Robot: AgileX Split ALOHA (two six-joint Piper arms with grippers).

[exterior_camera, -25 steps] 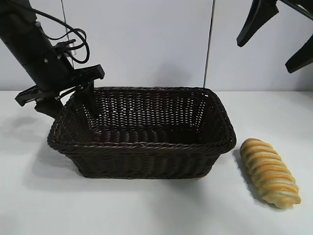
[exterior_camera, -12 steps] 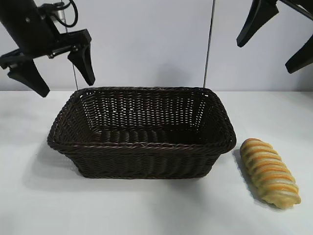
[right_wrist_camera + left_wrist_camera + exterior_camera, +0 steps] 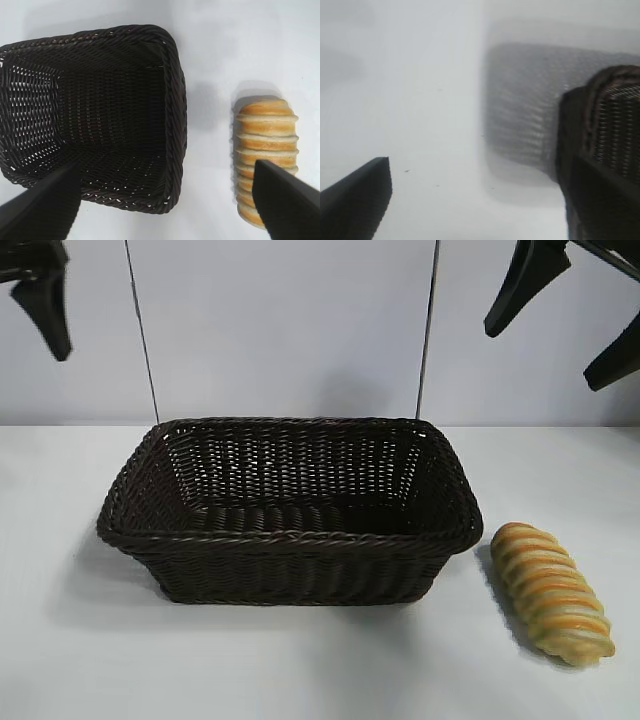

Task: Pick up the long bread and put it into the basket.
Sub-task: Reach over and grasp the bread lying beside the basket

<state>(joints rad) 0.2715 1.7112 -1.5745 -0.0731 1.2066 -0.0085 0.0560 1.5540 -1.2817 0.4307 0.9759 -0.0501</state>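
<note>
The long bread [image 3: 552, 592] (golden, cream-striped) lies on the table just beside the empty dark wicker basket [image 3: 290, 540].

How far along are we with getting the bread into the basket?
Nothing is done yet: the bread lies on the table beside the basket, which holds nothing. Nothing is in hand: the left claw and right claw hang open up high. Picking up and placing remain.

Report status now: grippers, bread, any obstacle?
Left gripper and right gripper open, high, holding nothing. Long bread on table, right of basket. Nothing blocking it.
</note>
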